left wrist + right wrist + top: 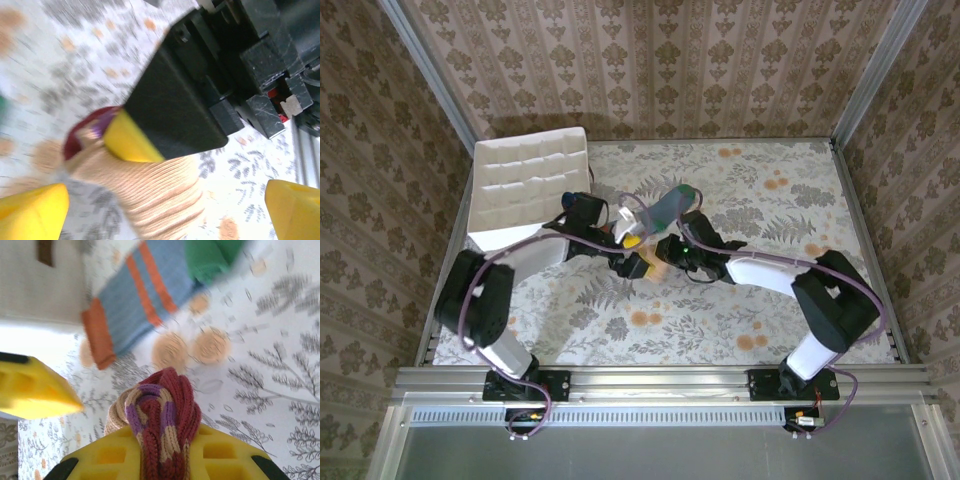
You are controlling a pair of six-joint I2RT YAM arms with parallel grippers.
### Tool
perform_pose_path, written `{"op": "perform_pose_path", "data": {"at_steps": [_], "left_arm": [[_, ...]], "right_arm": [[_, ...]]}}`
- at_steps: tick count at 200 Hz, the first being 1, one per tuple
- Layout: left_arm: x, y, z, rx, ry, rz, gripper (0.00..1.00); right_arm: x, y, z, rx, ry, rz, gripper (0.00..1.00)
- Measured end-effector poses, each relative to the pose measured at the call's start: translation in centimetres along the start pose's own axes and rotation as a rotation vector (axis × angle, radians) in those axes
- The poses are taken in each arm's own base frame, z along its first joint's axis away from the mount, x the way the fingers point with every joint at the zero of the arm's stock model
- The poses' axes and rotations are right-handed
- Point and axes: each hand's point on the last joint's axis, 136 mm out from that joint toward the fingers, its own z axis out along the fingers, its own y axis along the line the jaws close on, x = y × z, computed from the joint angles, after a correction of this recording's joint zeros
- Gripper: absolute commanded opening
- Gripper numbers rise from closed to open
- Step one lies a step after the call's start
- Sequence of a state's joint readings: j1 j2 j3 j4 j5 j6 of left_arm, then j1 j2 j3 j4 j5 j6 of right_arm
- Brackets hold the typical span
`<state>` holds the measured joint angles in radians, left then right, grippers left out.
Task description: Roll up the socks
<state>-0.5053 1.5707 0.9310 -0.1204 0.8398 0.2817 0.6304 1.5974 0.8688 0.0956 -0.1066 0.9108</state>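
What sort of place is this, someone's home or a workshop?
Likely a robot test booth dressed like a home: wallpaper panels box in a small table, a left arm and right arm are bolted to a metal rail, and a grey-blue sock and a peach sock serve as practice props.

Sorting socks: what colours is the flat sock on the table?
The flat sock is grey-blue with orange stripes and cuff, green toe; right wrist view.
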Motion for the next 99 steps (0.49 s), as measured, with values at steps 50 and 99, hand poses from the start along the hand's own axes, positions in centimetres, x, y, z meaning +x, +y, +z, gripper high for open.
{"op": "perform_pose_path", "data": {"at_steps": [50, 99], "left_arm": [[-2.6, 4.2, -8.1, -0.363, -0.176, -0.021, 1.0], [0.6, 11.3, -14.5, -0.566, -0.206, -0.357, 1.0]], "right_arm": [[-4.6, 4.5, -2.1, -0.042, -0.131, -0.213, 0.01], [-10.0, 12.0, -0.1, -0.132, -0.232, -0.415, 0.02]]}}
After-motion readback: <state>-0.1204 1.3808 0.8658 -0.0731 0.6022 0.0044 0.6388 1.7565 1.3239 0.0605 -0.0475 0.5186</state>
